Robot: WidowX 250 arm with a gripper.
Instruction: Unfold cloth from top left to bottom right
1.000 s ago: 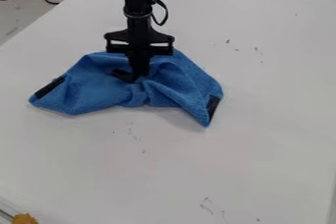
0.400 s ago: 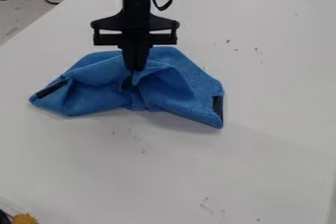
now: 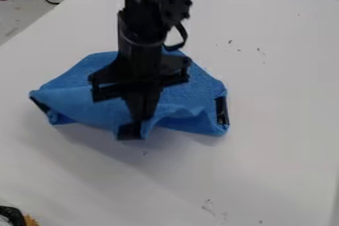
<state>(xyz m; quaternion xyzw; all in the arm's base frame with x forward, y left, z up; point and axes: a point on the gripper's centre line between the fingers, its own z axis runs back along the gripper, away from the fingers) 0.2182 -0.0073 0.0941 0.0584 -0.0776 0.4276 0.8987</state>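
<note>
Camera view: the tool (image 3: pixel 138 120) pinches the blue cloth (image 3: pixel 83 98) at six o'clock, arm (image 3: pixel 140 39) blocking its middle, cables (image 3: pixel 53 3) beyond at eleven.

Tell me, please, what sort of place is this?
Probably a robotics lab: a black robot arm over a blue cloth on a white table, with loose cables beyond the table's edge.

Our thick black robot arm (image 3: pixel 153 3) comes down from high above our black two-finger claw (image 3: pixel 139 120). Our round black wrist (image 3: pixel 139 49) is right over the claw, and a bendy black cable (image 3: pixel 181 36) loops out beside the wrist. Just above the claw's fingers (image 3: pixel 149 103), our wide black bar (image 3: pixel 139 84) sits a bit slanted. The two fingers point down, pinched close together.
</note>
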